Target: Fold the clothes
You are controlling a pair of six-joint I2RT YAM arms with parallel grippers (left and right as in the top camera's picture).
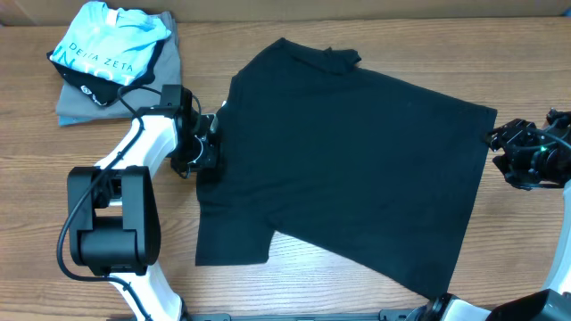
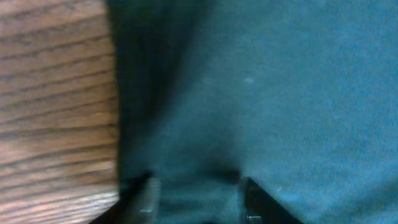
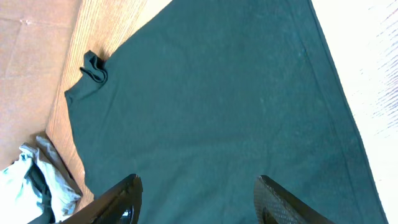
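The black T-shirt (image 1: 348, 160) lies spread flat on the wooden table, neck toward the left, one sleeve at the front left. My left gripper (image 1: 203, 147) is low at the shirt's left edge. In the left wrist view its fingers (image 2: 196, 196) stand apart with a fold of the black cloth (image 2: 280, 93) between them. My right gripper (image 1: 498, 143) is open and empty over the shirt's right edge. In the right wrist view its fingers (image 3: 199, 199) hover above the flat cloth (image 3: 211, 93).
A light blue shirt with dark lettering (image 1: 107, 45) lies on a grey folded shirt (image 1: 76, 105) at the back left; both show in the right wrist view (image 3: 25, 183). Bare wooden table (image 1: 375, 294) surrounds the shirt.
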